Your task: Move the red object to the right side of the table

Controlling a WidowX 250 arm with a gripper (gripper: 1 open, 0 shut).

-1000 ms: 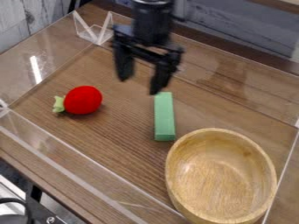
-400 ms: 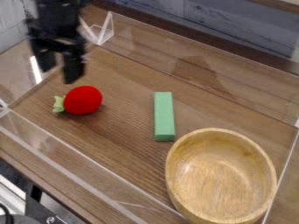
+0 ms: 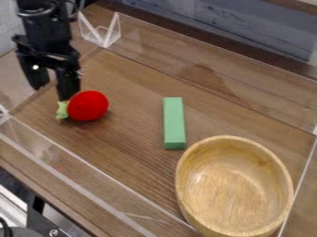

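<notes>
The red object (image 3: 87,106) is a small round red toy fruit with a green stem at its left, lying on the left part of the dark wood table (image 3: 235,102). My black gripper (image 3: 47,78) hangs pointing down just left of and slightly behind the fruit. Its two fingers stand apart, open, with nothing between them. The right finger's tip (image 3: 65,88) is close to the fruit's upper left side; I cannot tell whether they touch.
A green rectangular block (image 3: 175,123) lies near the table's middle. A round light wooden bowl (image 3: 235,185) stands at the front right. Low clear acrylic walls (image 3: 74,167) edge the tabletop, with a clear corner piece (image 3: 102,33) at the back.
The gripper has swung from the table's back middle to the left and dropped lower, ending beside the red fruit. It stayed open. The fruit, block and bowl have not moved.
</notes>
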